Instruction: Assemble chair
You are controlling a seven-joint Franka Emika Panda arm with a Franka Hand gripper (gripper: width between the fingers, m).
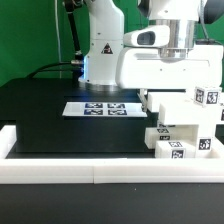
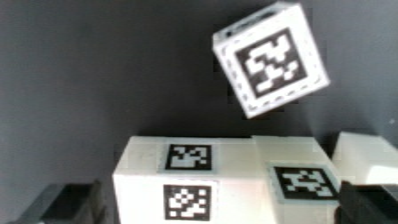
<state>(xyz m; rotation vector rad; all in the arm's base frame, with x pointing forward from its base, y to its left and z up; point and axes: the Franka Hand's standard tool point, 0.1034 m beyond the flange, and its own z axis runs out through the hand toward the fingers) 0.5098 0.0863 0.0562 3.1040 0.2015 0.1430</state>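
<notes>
The chair's loose white pieces cluster at the exterior view's right, among them a tall slab (image 1: 168, 72) and small tagged blocks (image 1: 176, 150). In the wrist view a white block (image 2: 214, 185) with black-and-white tags lies directly under my gripper (image 2: 217, 206). The gripper is open, with one dark fingertip (image 2: 68, 205) on each side of the block and nothing held. Another tagged piece (image 2: 272, 60) lies tilted beyond it. In the exterior view my arm's hand (image 1: 172, 40) hangs over the cluster and one of its fingers is hidden.
The marker board (image 1: 100, 108) lies flat in the middle of the black table (image 1: 50, 120). A long white border rail (image 1: 90, 172) runs along the front edge. The arm's white base (image 1: 100, 50) stands at the back.
</notes>
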